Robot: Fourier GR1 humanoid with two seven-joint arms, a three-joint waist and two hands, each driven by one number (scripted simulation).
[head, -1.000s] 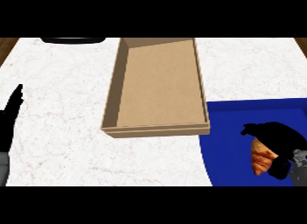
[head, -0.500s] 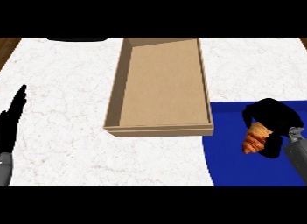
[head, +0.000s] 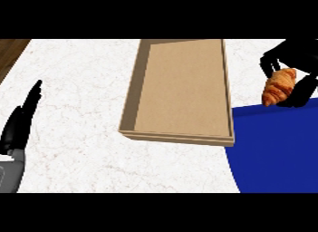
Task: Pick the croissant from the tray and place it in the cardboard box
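Note:
A golden-brown croissant [head: 279,86] hangs in the air at the right, above the far edge of the blue tray [head: 281,149]. My right hand [head: 301,56] is shut on it, fingers curled over its top and sides. The open cardboard box [head: 181,90] lies in the middle of the counter, just left of the croissant, with nothing inside. My left hand [head: 19,123] rests open at the left edge, fingers straight and pointing away from me.
The white marble counter [head: 74,81] spreads around the box. A strip of brown wood [head: 1,59] shows at the far left corner. The tray's left edge sits close to the box's near right corner.
My right hand has lifted the croissant off the tray and carried it up and away from me, toward the box's right wall. The left hand has not moved.

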